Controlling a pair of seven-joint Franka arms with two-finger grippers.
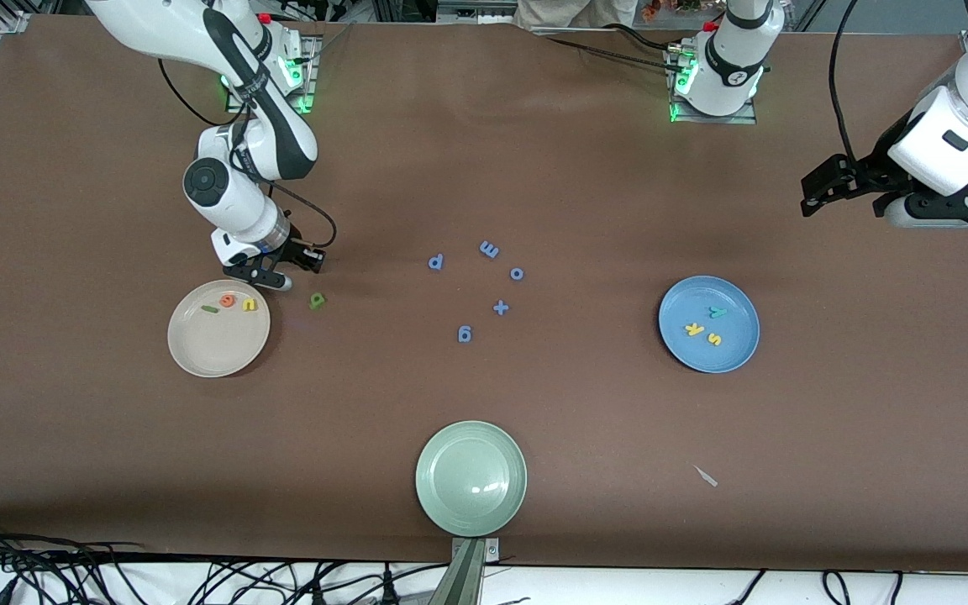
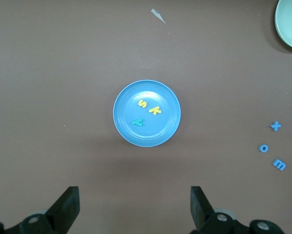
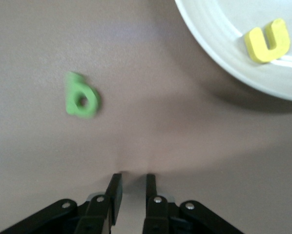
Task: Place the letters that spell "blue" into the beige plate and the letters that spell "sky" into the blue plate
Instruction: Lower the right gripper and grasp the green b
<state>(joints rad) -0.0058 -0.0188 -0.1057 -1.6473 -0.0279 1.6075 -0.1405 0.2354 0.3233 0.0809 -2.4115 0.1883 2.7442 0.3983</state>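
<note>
Green b [image 1: 317, 300] flat on the brown worktop [image 1: 534, 168], just beside the beige plate [image 1: 207, 353], toward the middle of the worktop, not in it. In the beige plate, near its edge toward the robots: thin green l [image 1: 209, 309], orange e [image 1: 227, 300], yellow u [image 1: 249, 305], side by side. Right gripper [image 3: 133, 187] low over the bare worktop near the b and the plate rim, jaws pressed nearly together, nothing between them. Blue plate [image 1: 732, 357] toward the left arm's end, with yellow s [image 1: 713, 339], yellow k [image 1: 693, 329] and teal y [image 1: 717, 313] lying close together inside. Left gripper [image 1: 820, 189] waiting up high, out at the left arm's end of the worktop, jaws spread wide and empty. Small blue letters [image 1: 488, 249] scattered in the middle between the two plates, none touching. Pale green plate [image 1: 470, 477] near the front edge, nothing in it. Tiny pale scrap [image 1: 706, 476] lying near the front edge too. Black cables [image 1: 114, 580] along the worktop's front edge.
</note>
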